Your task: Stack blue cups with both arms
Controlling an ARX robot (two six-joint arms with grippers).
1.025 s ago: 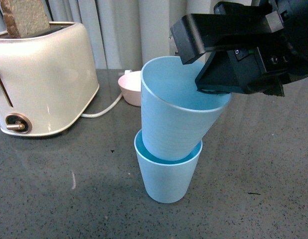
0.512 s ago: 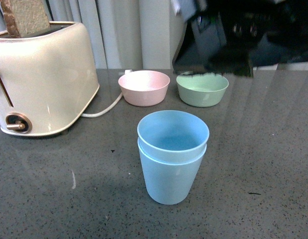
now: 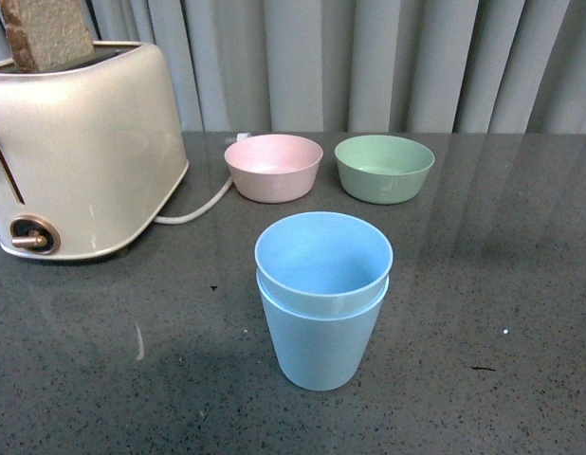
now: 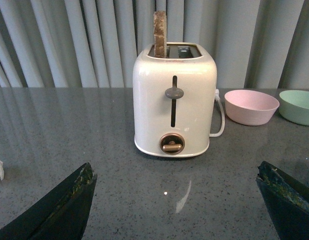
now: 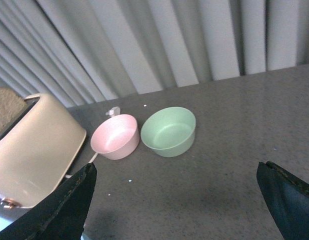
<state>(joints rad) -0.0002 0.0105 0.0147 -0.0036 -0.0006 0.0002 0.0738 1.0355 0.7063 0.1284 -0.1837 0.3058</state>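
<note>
The two blue cups [image 3: 321, 299] stand nested one inside the other, upright on the dark speckled bench [image 3: 483, 313], the inner cup's rim sitting a little above the outer one's and slightly off to one side. Nothing touches them, and no arm shows in the front view. Behind the cups, toward the curtain [image 3: 416, 62], sit two shallow bowls side by side and just apart: the pink bowl [image 3: 274, 168] and the green bowl [image 3: 384, 169], both well clear of the cups. Beyond the cups on the pink bowl's side stands a cream toaster [image 3: 80, 152] with a slice of bread [image 3: 48, 33] sticking out of its slot, and a white cord [image 3: 200, 207] runs from it along the bench toward the pink bowl. In the left wrist view the left hand [image 4: 179, 200] is spread wide with nothing between its two black fingers [image 4: 59, 210]; it faces the toaster's lever side, with both bowls to the right of the toaster. In the right wrist view the right hand [image 5: 174, 205] is likewise spread wide and holds nothing, its dark fingers [image 5: 69, 205] framing the bench, with the pink and green bowls and part of the toaster ahead of it; the cups do not show clearly there.
</note>
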